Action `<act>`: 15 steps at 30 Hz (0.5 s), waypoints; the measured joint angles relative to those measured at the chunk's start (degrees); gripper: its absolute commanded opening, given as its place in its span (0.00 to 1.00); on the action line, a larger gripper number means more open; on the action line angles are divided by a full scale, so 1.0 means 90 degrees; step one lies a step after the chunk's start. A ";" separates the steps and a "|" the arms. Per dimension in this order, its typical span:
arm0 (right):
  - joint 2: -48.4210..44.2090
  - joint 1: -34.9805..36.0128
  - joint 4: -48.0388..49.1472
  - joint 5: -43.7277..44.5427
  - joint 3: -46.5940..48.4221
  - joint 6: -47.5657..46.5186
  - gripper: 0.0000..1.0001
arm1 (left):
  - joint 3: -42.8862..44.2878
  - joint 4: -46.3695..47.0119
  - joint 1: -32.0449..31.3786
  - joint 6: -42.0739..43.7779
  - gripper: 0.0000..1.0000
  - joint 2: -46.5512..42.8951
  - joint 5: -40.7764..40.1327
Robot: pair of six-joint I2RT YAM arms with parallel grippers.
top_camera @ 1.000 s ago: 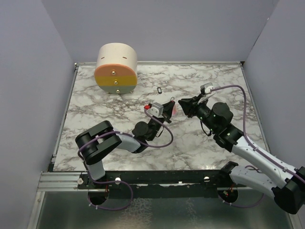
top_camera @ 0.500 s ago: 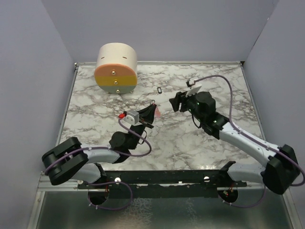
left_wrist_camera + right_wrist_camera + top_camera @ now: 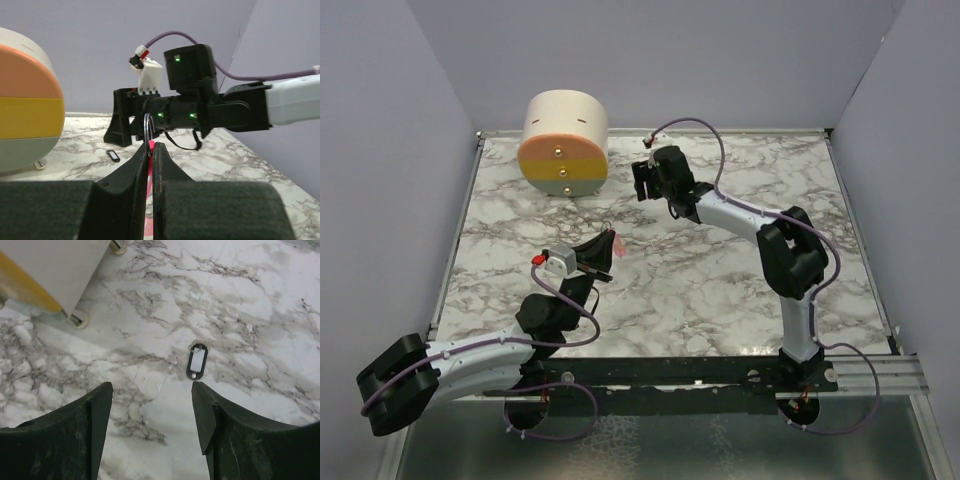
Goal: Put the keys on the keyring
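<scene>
My left gripper [image 3: 607, 244] [image 3: 150, 146] is shut on the keys, a slim bright pink piece [image 3: 150, 150] [image 3: 618, 246], held high above the middle of the table. A thin metal ring [image 3: 148, 127] stands up from the pink piece's top between the fingertips. The keyring, a small black oval with a pale centre [image 3: 197, 361] [image 3: 114, 156], lies flat on the marble near the back. My right gripper [image 3: 151, 390] [image 3: 641, 182] hovers right over it, open and empty, its right fingertip [image 3: 200, 390] just short of the oval. In the top view the oval is hidden under that gripper.
A round cream, orange and yellow container [image 3: 563, 143] [image 3: 50, 270] [image 3: 25, 105] stands at the back left, close to the right gripper. Purple walls enclose the marble table [image 3: 720, 290] on three sides.
The right arm has swung from the table's middle to the back, over the black oval, and its jaws have opened. The left arm has drawn back towards its base, still holding the pink piece.
</scene>
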 measured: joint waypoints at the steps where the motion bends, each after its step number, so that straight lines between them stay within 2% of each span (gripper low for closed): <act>1: 0.0289 -0.0039 -0.0056 0.0002 0.0313 -0.0029 0.66 | -0.0019 -0.0066 0.0000 0.0005 0.00 -0.0063 -0.0015; 8: 0.1848 -0.0274 -0.0420 0.0000 0.1809 -0.0228 0.66 | -0.0090 -0.0459 0.0002 0.0007 0.00 -0.0287 -0.0112; 15: 0.2385 -0.0423 -0.0682 0.0000 0.2327 -0.0289 0.66 | -0.0146 -0.0712 0.0002 0.0010 0.00 -0.0449 -0.0155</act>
